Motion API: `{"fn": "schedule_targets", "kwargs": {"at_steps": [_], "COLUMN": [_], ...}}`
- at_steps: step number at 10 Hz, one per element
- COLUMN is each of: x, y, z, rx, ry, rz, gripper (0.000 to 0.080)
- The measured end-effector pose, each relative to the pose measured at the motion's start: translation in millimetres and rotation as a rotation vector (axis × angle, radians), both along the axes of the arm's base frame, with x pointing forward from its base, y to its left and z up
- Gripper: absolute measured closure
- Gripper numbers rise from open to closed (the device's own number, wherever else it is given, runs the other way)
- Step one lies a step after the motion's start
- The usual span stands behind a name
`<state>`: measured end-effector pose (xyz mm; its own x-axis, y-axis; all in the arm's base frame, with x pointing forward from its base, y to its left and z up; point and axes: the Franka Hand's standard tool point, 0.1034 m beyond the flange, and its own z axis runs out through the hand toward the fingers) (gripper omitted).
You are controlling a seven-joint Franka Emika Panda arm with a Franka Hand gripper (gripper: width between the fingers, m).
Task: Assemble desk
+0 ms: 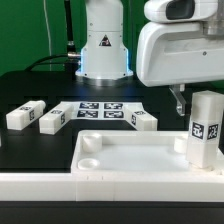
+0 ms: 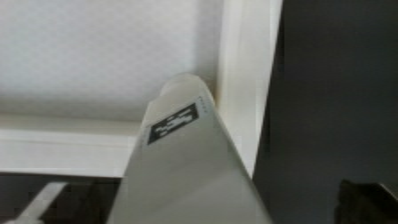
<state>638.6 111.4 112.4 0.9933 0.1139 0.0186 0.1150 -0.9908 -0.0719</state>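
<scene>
The white desk panel (image 1: 130,158) lies flat at the front, rim up, with round sockets in its corners. One white leg (image 1: 205,132) with a square tag stands upright at the panel's corner on the exterior view's right. My gripper (image 1: 192,100) hangs over that leg's top, with one dark finger (image 1: 180,100) showing beside it. In the wrist view the leg (image 2: 187,160) runs down between the fingers to the panel's corner (image 2: 107,60). The fingers sit wide apart, and I see a gap on each side of the leg.
Three more tagged white legs lie on the black table: two at the exterior view's left (image 1: 25,115) (image 1: 52,118) and one behind the panel (image 1: 145,120). The marker board (image 1: 100,110) lies between them. The robot base (image 1: 105,45) stands at the back.
</scene>
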Motion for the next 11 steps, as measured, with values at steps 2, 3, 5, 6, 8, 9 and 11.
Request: {"fn": "schedule_targets", "kwargs": {"at_steps": [2, 3, 5, 6, 8, 9, 11], "x": [-0.7, -0.6, -0.6, -0.7, -0.3, -0.3, -0.2], "y": [-1.1, -1.9, -2.6, -2.7, -5.0, -5.0, -5.1], "z": [-1.0, -1.1, -1.6, -1.7, -1.9, -1.8, -1.8], "rx": [-0.003, -0.004, -0.004, -0.004, -0.006, -0.006, -0.005], "ry": [-0.012, -0.017, -0.019, -0.019, -0.019, -0.019, -0.016], "rz": [0.178, 0.248, 0.292, 0.291, 0.289, 0.282, 0.246], "gripper": [0.015, 0.015, 0.0274, 0.0414, 0.0507, 0.0507, 0.0507]}}
